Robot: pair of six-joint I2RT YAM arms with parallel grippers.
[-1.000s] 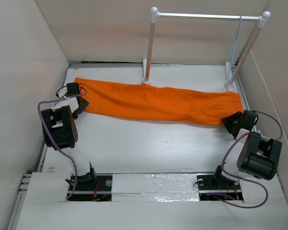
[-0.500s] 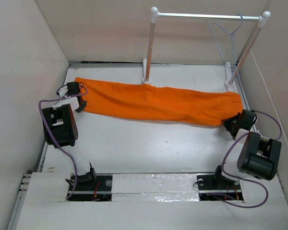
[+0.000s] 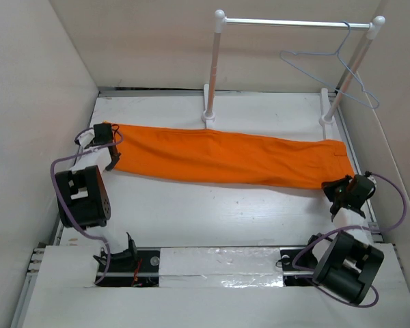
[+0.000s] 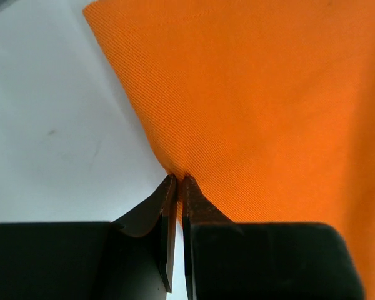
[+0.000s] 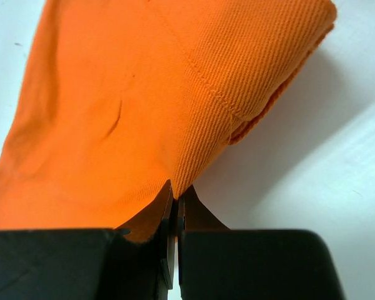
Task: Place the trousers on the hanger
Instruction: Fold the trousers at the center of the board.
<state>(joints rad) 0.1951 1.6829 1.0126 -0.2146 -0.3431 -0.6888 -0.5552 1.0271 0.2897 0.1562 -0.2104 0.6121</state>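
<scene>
Holding the trousers [image 3: 225, 158] flat across the counter [image 3: 212, 205], I see L pincer [image 3: 112, 158] clamped on the cloth's left end, R pincer [image 3: 333, 193] clamped on its right end. Hanger [image 3: 307, 52] hangs from the rail [image 3: 294, 23], far right, apart from the cloth.

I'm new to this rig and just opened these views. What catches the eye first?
The bright orange trousers lie stretched across the white table, pinched at each end by the left gripper and right gripper. Behind them, a thin blue-grey hanger dangles from the rail near its right post.
</scene>
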